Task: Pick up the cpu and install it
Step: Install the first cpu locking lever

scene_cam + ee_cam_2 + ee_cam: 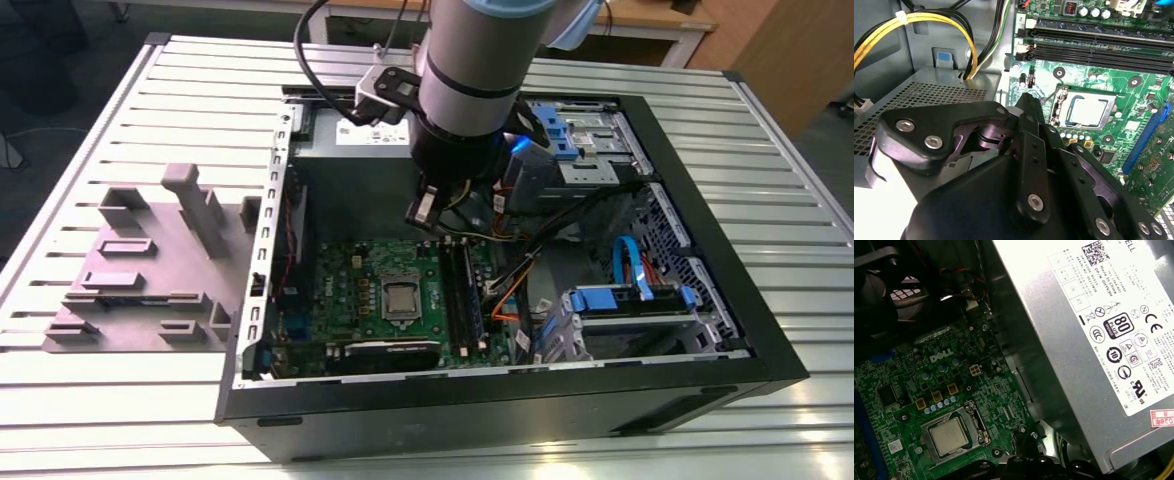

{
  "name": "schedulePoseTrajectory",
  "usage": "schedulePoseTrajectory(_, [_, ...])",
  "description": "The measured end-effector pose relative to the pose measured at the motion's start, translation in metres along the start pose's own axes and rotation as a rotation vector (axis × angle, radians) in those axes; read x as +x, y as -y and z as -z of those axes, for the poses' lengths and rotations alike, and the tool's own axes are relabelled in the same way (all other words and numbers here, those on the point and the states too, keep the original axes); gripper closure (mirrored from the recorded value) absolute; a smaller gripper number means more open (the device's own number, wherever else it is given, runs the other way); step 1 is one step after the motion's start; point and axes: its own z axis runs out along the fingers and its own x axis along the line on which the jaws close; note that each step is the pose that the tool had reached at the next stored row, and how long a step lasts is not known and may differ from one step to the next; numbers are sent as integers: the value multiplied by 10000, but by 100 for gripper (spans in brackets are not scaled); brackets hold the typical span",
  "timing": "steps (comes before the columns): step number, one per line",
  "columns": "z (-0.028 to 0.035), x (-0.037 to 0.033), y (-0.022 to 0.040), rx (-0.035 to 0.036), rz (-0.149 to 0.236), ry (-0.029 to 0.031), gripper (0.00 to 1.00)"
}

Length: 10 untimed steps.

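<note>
Hand (1026, 107) above the motherboard (1134, 130) — fingers together, empty — cpu (1089, 111) socketed

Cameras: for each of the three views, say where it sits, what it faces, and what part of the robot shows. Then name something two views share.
Exterior view: off the arm, above, looking down on the open case, board and grey tray; the arm shows.
Second wrist view: on the arm, facing the board past the claw, whose black links show.
First wrist view: on the arm, facing the board and power supply; a dark claw part shows at the picture's edge.
Shared: both wrist views show the cpu seated in its socket.
</note>
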Motion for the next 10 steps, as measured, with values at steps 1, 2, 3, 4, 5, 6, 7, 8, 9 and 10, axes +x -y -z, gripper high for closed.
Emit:
schedulePoseTrajectory(1, [0,3,1,0,0,0,90])
schedulePoseTrajectory(2, [0,6,2,0,0,1,90])
schedulePoseTrajectory(3, [2,10,5,0,1,-1,90])
schedulePoseTrajectory(4, [2,16,7,0,1,-1,90])
schedulePoseTrajectory(5, [3,23,10,0,1,-1,90])
schedulePoseTrajectory(6, [4,29,12,0,2,-2,90])
schedulePoseTrajectory(7, [4,35,15,0,1,-1,90])
schedulePoseTrajectory(8, [5,42,17,0,1,-2,90])
schedulePoseTrajectory(9, [5,48,20,0,1,-2,90])
schedulePoseTrajectory(10, [6,54,23,1,1,-3,90])
